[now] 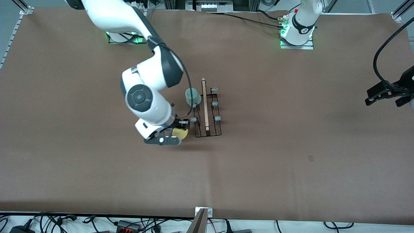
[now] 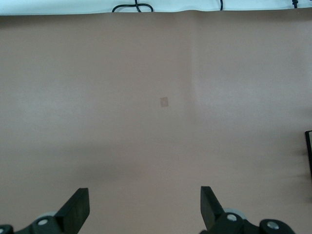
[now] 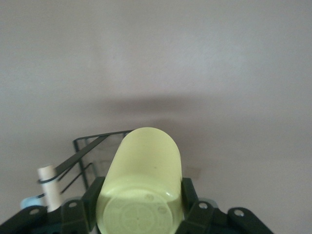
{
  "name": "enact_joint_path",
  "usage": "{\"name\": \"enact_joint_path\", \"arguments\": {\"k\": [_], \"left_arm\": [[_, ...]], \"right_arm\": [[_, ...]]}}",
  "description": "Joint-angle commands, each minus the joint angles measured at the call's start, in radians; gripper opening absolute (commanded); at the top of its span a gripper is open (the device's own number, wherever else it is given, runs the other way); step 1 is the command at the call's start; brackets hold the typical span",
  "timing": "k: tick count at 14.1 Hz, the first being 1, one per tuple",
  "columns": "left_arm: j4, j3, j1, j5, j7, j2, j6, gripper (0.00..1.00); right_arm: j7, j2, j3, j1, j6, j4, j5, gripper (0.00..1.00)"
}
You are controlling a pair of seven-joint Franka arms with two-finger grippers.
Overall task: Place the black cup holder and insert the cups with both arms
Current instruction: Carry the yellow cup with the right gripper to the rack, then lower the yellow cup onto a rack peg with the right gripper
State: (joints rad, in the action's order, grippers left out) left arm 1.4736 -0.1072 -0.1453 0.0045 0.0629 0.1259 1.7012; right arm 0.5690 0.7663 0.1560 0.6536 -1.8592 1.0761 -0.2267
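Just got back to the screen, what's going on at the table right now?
The right gripper is shut on the yellow cup, holding it beside the black cup holder, at the end nearer the front camera. The mint green cup already sits on a peg on the rack's side toward the right arm's end of the table. The left gripper waits with its fingers open over bare table toward the left arm's end. No light blue cup is in view.

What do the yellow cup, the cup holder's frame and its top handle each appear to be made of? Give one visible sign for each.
Yellow cup: probably plastic, smooth, matte, with moulded rings on its base.
Cup holder frame: likely metal wire coated black, judging by its thin, stiff rods.
Handle: looks like unpainted wood, a pale tan rod.
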Motion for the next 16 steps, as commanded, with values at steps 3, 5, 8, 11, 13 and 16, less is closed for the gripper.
{"name": "enact_joint_path", "arguments": {"k": [3,5,8,11,13,16], "left_arm": [[0.013,-0.005,-0.01,-0.012,0.011,-0.011,-0.002,1.0],[0.013,-0.005,-0.01,-0.012,0.011,-0.011,-0.002,1.0],[0.013,-0.005,-0.01,-0.012,0.011,-0.011,-0.002,1.0],[0.013,-0.005,-0.01,-0.012,0.011,-0.011,-0.002,1.0],[0.013,-0.005,-0.01,-0.012,0.011,-0.011,-0.002,1.0],[0.013,-0.005,-0.01,-0.012,0.011,-0.011,-0.003,1.0]], "right_arm": [[0.065,-0.002,-0.003,0.02,0.006,-0.002,-0.066,0.22],[0.068,0.004,-0.003,0.021,0.005,-0.002,-0.1,0.23],[0.068,0.021,0.0,0.044,-0.001,0.002,-0.094,0.23],[0.068,0.042,0.0,0.047,-0.008,0.004,-0.092,0.23],[0.065,0.056,0.0,0.047,-0.006,0.005,-0.091,0.23],[0.075,0.073,0.0,0.049,-0.011,0.004,-0.094,0.94]]}}
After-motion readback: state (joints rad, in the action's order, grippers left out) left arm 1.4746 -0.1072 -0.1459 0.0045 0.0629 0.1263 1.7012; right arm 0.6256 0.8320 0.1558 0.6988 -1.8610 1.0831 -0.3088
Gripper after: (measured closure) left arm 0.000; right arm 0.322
